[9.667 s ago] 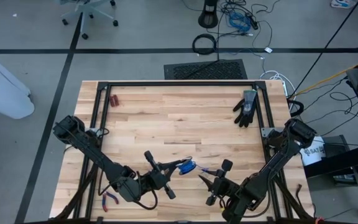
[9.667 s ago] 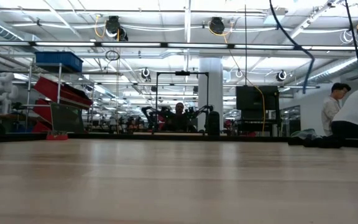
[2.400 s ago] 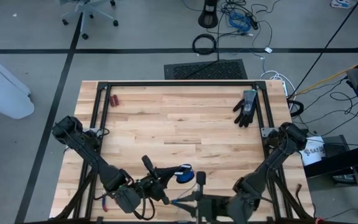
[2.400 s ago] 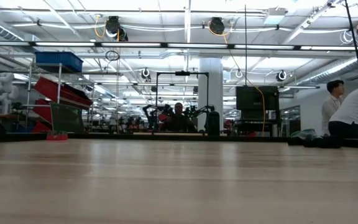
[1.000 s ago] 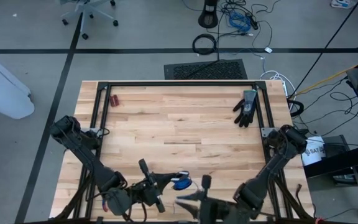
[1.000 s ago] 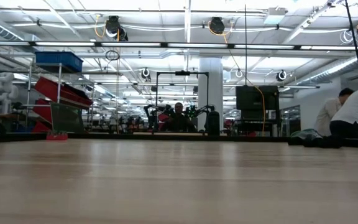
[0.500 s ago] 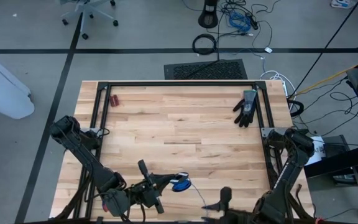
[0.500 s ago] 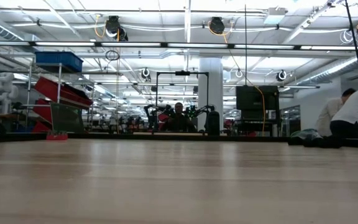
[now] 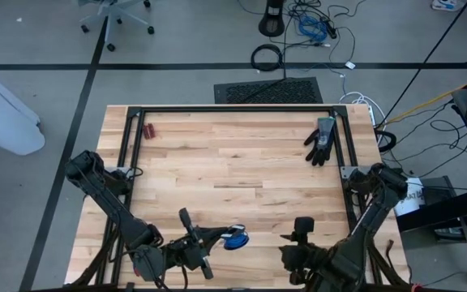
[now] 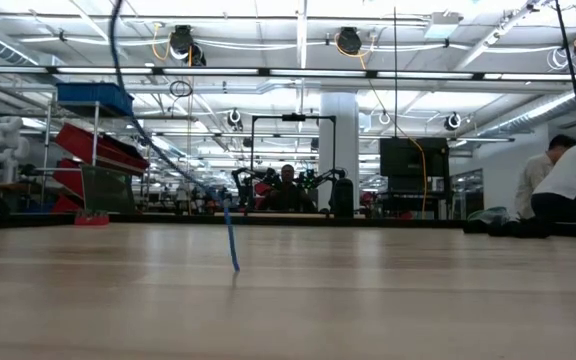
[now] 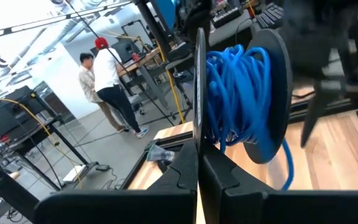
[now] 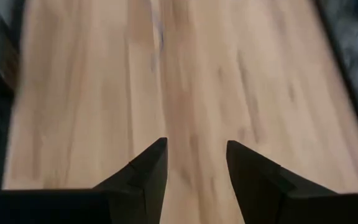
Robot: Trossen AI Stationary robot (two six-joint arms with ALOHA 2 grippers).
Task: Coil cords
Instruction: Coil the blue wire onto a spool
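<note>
The cords are one blue cable wound on a black two-disc spool (image 9: 235, 238) (image 11: 236, 93), lifted above the table's near edge. My left gripper (image 9: 219, 235) is shut on the spool. The cable's loose end (image 10: 230, 238) hangs down from the spool, and its tip reaches the tabletop. My right gripper (image 9: 293, 241) (image 12: 194, 146) stands open to the right of the spool, tipped down over bare wood, with nothing between its fingers. My left gripper pinches the rim of one spool disc (image 11: 199, 134) between its two shut fingers. The fingers lie level and point toward the table's right. The spool is lifted clear of the table, its discs standing on edge and the blue coil (image 11: 232, 74) beside the fingers.
A black glove (image 9: 321, 139) lies at the far right of the table, a small red thing (image 9: 148, 130) at the far left. Black frame rails (image 9: 233, 109) run around the tabletop. People stand in the room beyond the table (image 10: 568, 180).
My right gripper has opened and let go of the cable, gone toward the table's right edge and tipped its fingers downward. The freed cable end has fallen and now hangs from the spool down to the tabletop.
</note>
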